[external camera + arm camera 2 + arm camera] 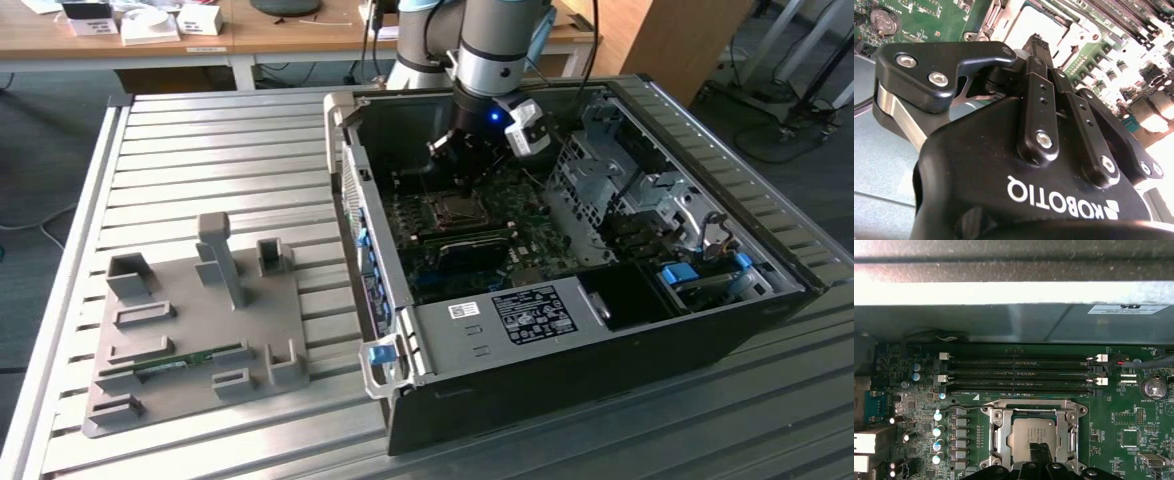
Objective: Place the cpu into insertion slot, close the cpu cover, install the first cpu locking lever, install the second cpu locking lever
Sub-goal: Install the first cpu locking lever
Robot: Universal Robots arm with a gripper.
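Observation:
Inside the open computer case [534, 330], the insertion slot [454, 208] sits on the green motherboard. The cpu [1026, 432] lies in it, its dull grey top showing through the window of the cpu cover [999, 437]. The cover lies flat around the chip. My gripper [1040, 454] hangs directly over the near edge of the cpu, fingers shut together with nothing visible between them. In the second wrist view the black fingertips [1038, 42] point down at the bright chip [1029, 25]. The exterior view shows the gripper [461, 180] just above the slot.
Long black memory slots [1019, 372] run beside the socket, with a coin battery [1153, 388] nearby. The case walls and a drive cage [627, 190] hem the arm in. A grey fixture plate [187, 330] holding a memory stick [174, 362] lies on the slatted metal table [200, 150].

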